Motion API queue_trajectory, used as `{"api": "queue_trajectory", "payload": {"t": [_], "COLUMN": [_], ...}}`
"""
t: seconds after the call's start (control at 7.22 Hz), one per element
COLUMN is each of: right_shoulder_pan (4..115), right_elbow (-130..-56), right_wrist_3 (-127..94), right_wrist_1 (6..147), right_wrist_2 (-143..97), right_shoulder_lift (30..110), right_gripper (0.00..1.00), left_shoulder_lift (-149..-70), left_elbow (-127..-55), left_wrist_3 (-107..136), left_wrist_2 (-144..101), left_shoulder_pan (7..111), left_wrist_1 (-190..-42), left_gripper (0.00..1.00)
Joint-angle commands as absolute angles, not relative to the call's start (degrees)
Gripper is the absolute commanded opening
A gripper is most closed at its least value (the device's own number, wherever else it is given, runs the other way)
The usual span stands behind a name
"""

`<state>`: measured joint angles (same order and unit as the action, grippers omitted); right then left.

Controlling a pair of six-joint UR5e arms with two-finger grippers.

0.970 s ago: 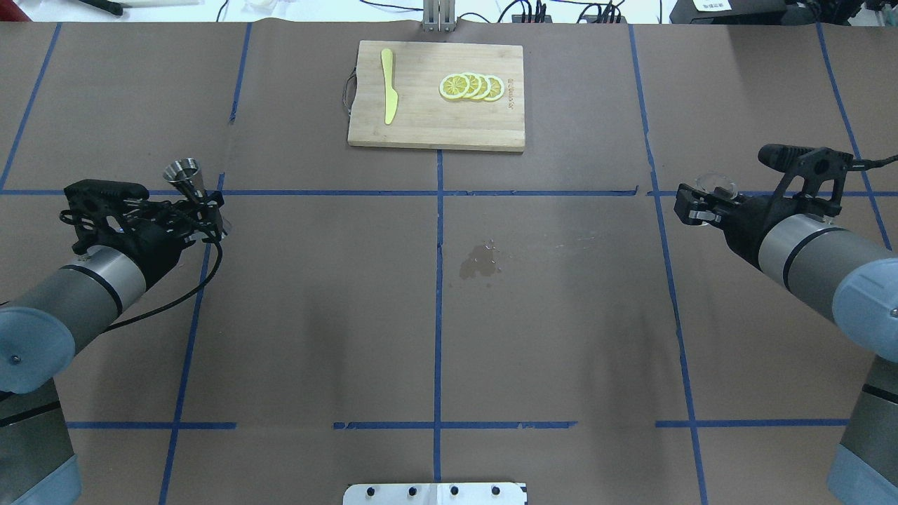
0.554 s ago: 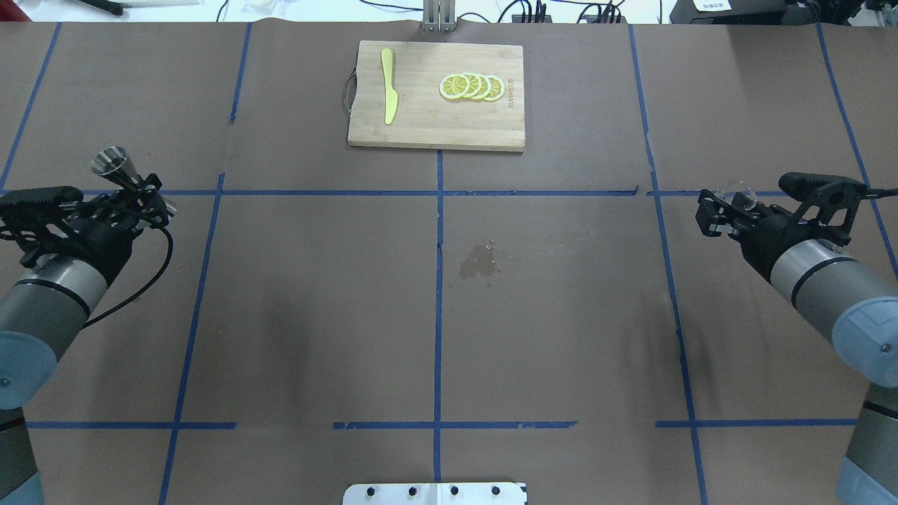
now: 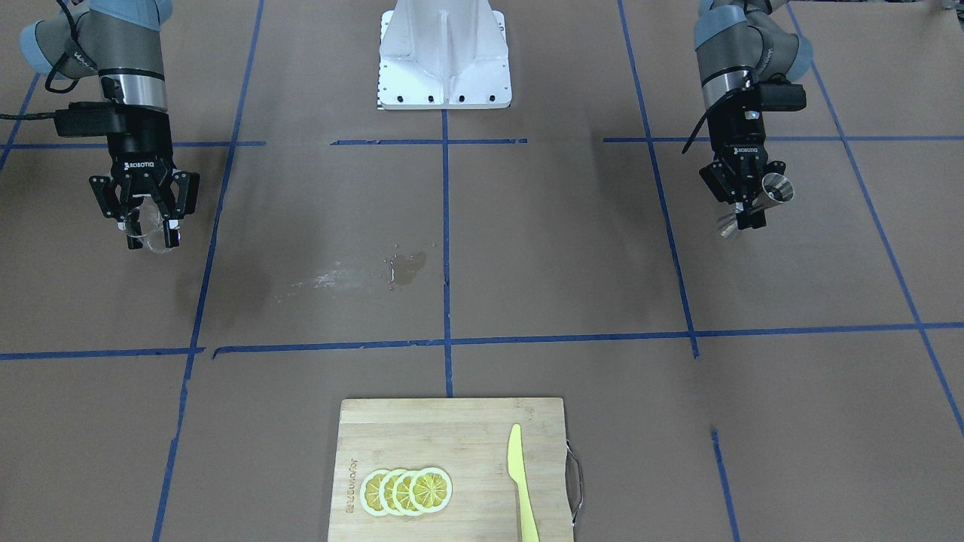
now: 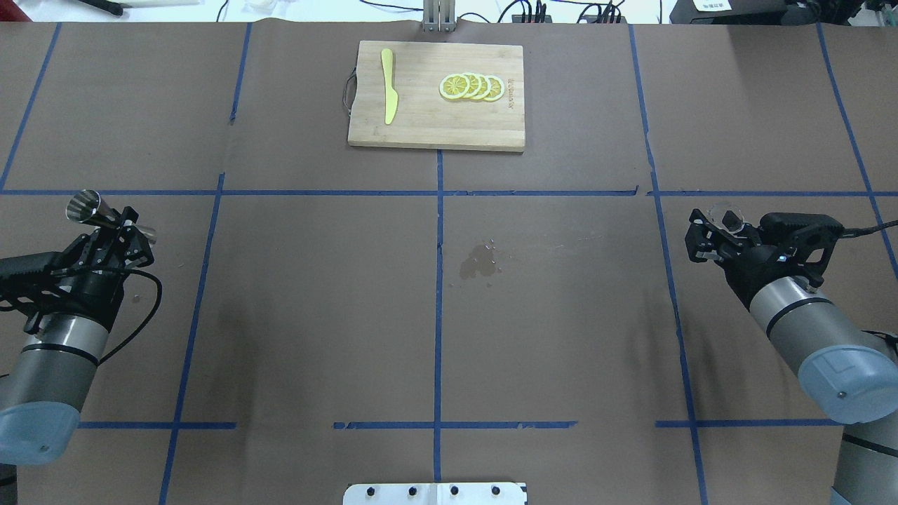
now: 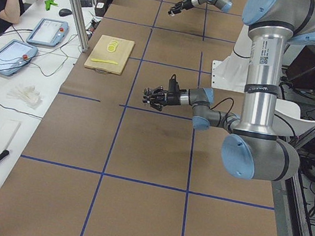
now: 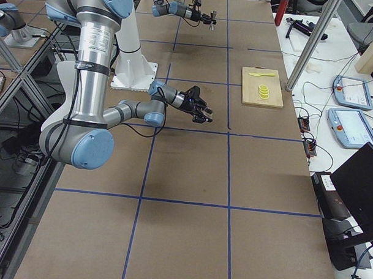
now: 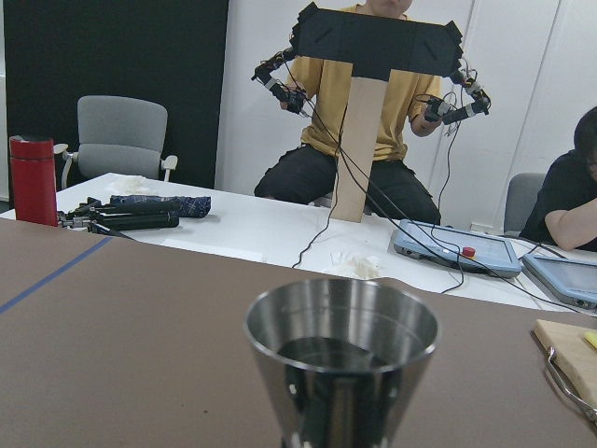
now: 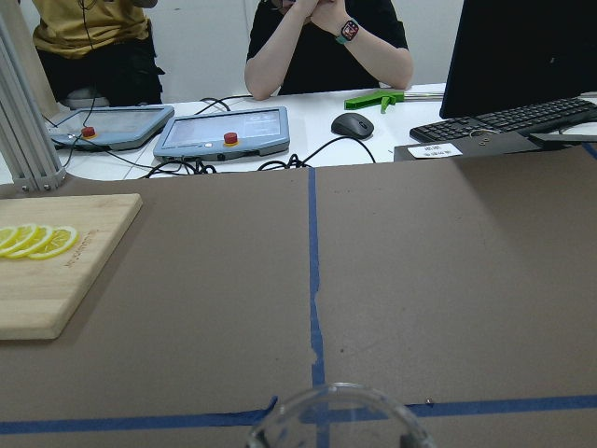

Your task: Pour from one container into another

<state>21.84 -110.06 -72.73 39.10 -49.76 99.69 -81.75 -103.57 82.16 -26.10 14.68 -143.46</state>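
Observation:
A steel jigger [image 4: 89, 207] hangs above the table's left side, tilted, with my left gripper [image 4: 121, 226] shut on its waist. The left wrist view looks into the jigger's upper cone [image 7: 341, 359], and dark liquid shows inside. In the front view the jigger [image 3: 776, 188] sits in the left gripper [image 3: 747, 205] at the right. My right gripper [image 4: 712, 231] is shut on a small clear glass cup [image 4: 725, 217] above the table's right side. The front view shows the cup [image 3: 149, 224] between the right gripper's [image 3: 151, 235] fingers. Only the cup's rim [image 8: 326, 418] shows in the right wrist view.
A wooden cutting board [image 4: 421, 119] lies at the far centre with lemon slices [image 4: 471, 86] and a yellow knife [image 4: 388, 85]. A wet spill [image 4: 480, 261] marks the paper mid-table. People sit behind the far edge with tablets [image 8: 220, 132] and cables.
Both arms have drawn back toward the robot's side. The left gripper carried the jigger left and nearer; the right gripper carried the cup nearer. Both stay shut on their objects.

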Motion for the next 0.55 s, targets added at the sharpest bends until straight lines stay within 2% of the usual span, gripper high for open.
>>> {"api": "queue_trajectory", "payload": {"t": [0.0, 0.42], "right_shoulder_pan": [20.66, 17.76], "right_elbow": [-108.29, -106.97], "right_wrist_3": [-73.73, -75.93], "right_wrist_1": [37.18, 37.18], "right_wrist_2": [-48.35, -43.87], "right_shoulder_lift": [100.11, 100.11], "right_gripper": [0.00, 0.00], "left_shoulder_lift": [-82.96, -85.08], "left_elbow": [-98.47, -95.54], "left_wrist_3": [82.44, 82.53], "left_wrist_2": [-20.59, -19.95], "left_shoulder_pan": [11.26, 10.99], "left_wrist_1": [-142.56, -142.38], "left_gripper": [0.00, 0.00]}}
